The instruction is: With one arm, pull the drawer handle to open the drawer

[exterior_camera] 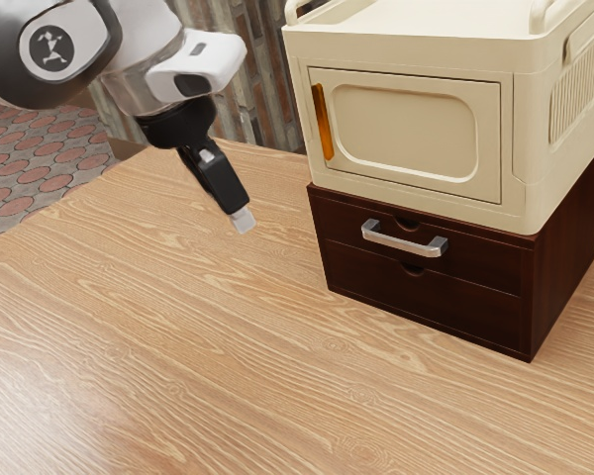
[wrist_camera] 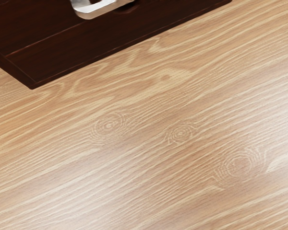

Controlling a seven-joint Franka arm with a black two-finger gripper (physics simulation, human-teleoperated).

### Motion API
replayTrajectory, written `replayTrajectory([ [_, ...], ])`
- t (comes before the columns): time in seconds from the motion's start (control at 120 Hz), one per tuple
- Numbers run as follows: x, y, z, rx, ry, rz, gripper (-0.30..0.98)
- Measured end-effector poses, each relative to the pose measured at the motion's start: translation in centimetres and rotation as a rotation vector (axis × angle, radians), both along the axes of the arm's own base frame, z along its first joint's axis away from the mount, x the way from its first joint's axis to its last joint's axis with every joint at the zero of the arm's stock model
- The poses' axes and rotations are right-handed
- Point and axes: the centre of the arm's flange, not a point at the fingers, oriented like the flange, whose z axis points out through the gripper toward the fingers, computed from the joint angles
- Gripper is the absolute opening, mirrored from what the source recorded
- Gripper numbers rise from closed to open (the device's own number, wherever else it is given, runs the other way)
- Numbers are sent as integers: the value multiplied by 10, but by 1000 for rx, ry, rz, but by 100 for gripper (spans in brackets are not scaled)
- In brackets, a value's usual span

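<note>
So the table (exterior_camera: 178, 346) is light brown wood with wavy grain and a few knots, under the claw and out around it; behind the claw there's a multicoloured stone-look wall (exterior_camera: 267, 79), plus a floor (exterior_camera: 40, 158) of reddish rounded pavers off toward the exterior view's left. The black two-finger claw (exterior_camera: 243, 220) hangs over the wood, tilted down toward the exterior view's right; honestly can't tell if it's spread or pressed together, sorry. The silver, squared-off metal bar handle (exterior_camera: 404, 242) is well apart from it, toward the exterior view's right; it's fixed to the dark reddish-brown wooden upper drawer (exterior_camera: 485, 262), which looks closed, flush with the matching lower drawer (exterior_camera: 426, 302) beneath it. Both sit in a boxy dark wooden chest (exterior_camera: 574, 237), same side of the claw; on top of that is a cream, rounded-corner cabinet (exterior_camera: 535, 89), its door shut, with an upright orange strip handle (exterior_camera: 323, 124) on the edge nearer the claw.
</note>
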Motion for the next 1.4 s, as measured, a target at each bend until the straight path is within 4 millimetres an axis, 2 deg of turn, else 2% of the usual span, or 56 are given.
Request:
replayTrajectory([
  [0.042, 6, -4, -11, 29, -19, -55, 69],
  [0.1, 13, -10, -17, 65, -55, -127, 69],
  [0.225, 17, -46, -13, 145, -137, -321, 69],
  [0.283, 20, -58, -22, 172, -149, -402, 69],
  [0.5, 39, -46, -48, 354, -130, -590, 69],
  [0.675, 45, -48, -81, 420, -93, -706, 69],
  [0.875, 46, -76, -99, 447, -106, -840, 69],
  [1.008, 56, -85, -111, 461, -133, -894, 69],
  [1.192, 79, -88, -120, 481, -162, -930, 69],
  [1.317, 97, -80, -131, 492, -168, -934, 69],
  [1.4, 102, -76, -134, 499, -178, -938, 69],
])
